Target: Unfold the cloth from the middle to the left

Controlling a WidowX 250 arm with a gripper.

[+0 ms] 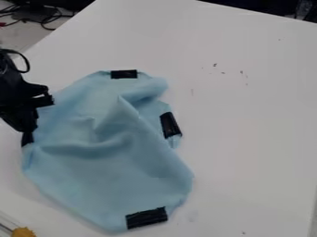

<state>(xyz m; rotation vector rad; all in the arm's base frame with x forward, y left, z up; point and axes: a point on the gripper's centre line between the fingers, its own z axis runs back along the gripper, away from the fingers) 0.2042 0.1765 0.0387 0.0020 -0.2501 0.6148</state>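
The black gripper [36, 110] is at the left side of the camera view, right at the left edge of the light blue cloth [111, 162]. It covers a small part of that edge, and whether it holds the fabric cannot be made out. The cloth lies spread but wrinkled, with raised folds across its middle and a fold at its upper right. Black patches mark its top edge, right side and bottom edge. A small dark piece shows at the left edge just below the gripper.
The cloth rests on a white table [248, 139]. A yellow-orange object [23, 232] sits in the bottom left corner. Dark cables [46, 17] lie beyond the table's edge at the upper left. Small dark specks dot the surface at the upper right.
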